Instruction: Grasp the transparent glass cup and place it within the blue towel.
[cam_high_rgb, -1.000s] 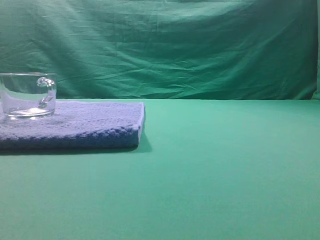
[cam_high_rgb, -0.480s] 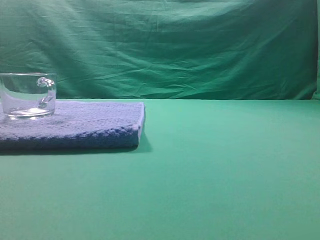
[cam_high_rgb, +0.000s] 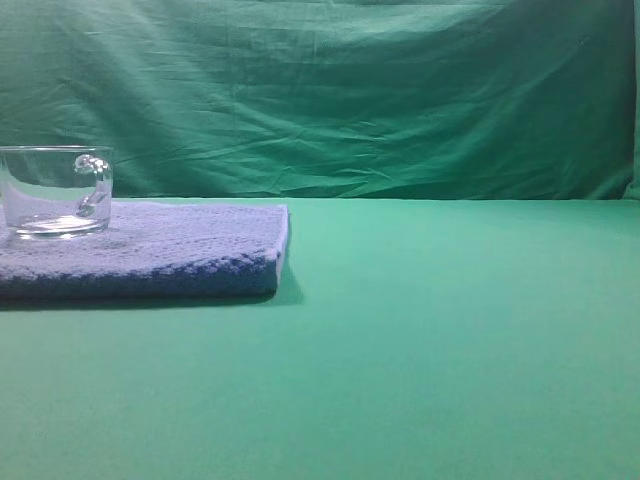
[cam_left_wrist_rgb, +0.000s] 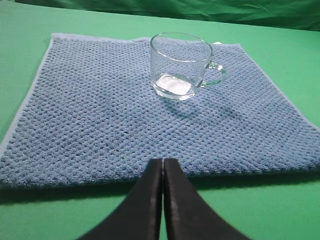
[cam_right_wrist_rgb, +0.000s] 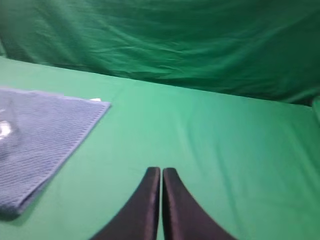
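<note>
- The cup (cam_high_rgb: 55, 190) stands upright on the towel (cam_high_rgb: 170, 250) at the far left of the high view, its left side cut by the frame edge and its handle turned to the right.
- From the left wrist view the cup (cam_left_wrist_rgb: 181, 65) sits on the far half of the towel (cam_left_wrist_rgb: 100, 120), a little right of the middle, well inside every edge, with the handle pointing right.
- The towel lies flat on the green table (cam_high_rgb: 450, 340), its right edge ending left of the middle of the high view.
- The left gripper (cam_left_wrist_rgb: 163, 165) has its two dark fingers pressed together, holding nothing; the tips sit just over the towel's near edge, well apart from the cup.
- A green cloth (cam_high_rgb: 350, 90) hangs as a backdrop behind the table.
- The right gripper (cam_right_wrist_rgb: 161, 172) is likewise closed and empty, its tips above bare table.
- In the right wrist view the towel (cam_right_wrist_rgb: 45, 130) lies to the left of that gripper, clear of it; the cup there is only a faint blur at the left edge.
</note>
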